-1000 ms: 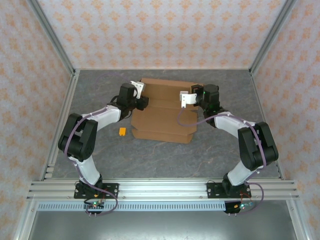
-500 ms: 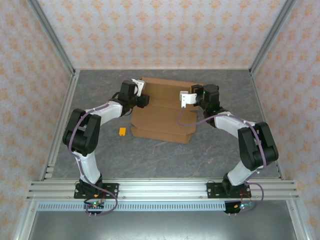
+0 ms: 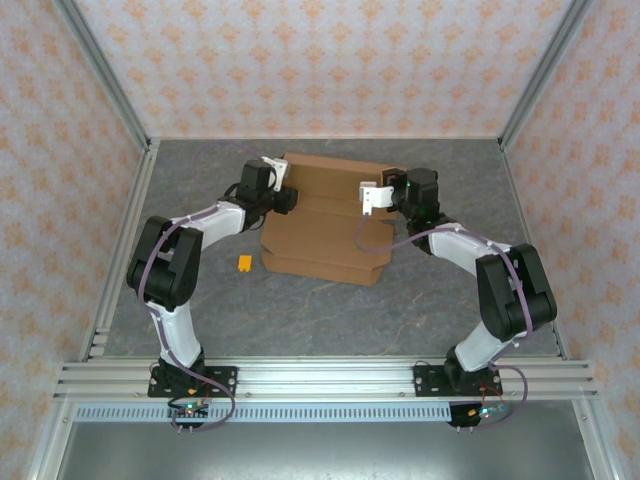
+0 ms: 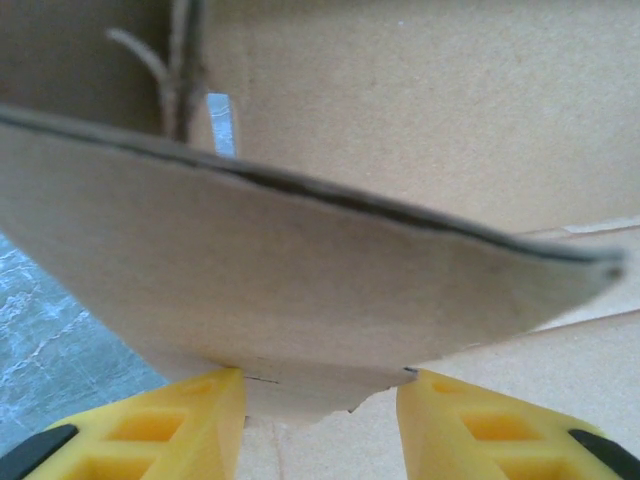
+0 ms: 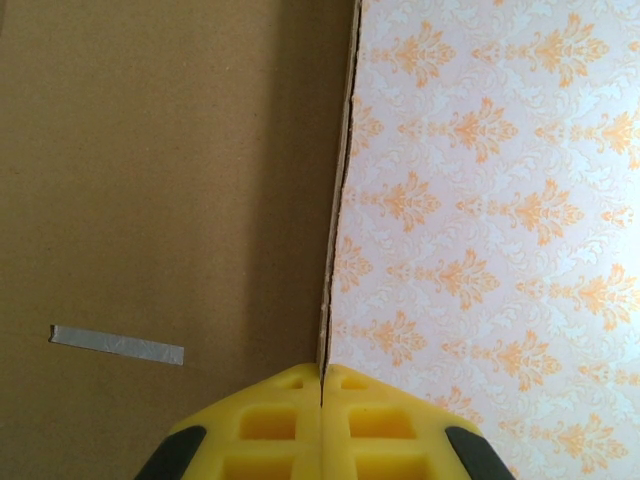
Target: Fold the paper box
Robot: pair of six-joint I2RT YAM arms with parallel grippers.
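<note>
I see the paper box (image 3: 325, 240) lying on the grey bench (image 3: 330, 320), toward the far wall, its creases running left to right and slightly skewed. My right gripper (image 5: 322, 385) is pinched shut on a thin panel edge of it, while my left gripper (image 4: 320, 400) stands part open astride a flap at the far left corner. A small orange piece (image 3: 245, 264) lies near the box's near left corner.
</note>
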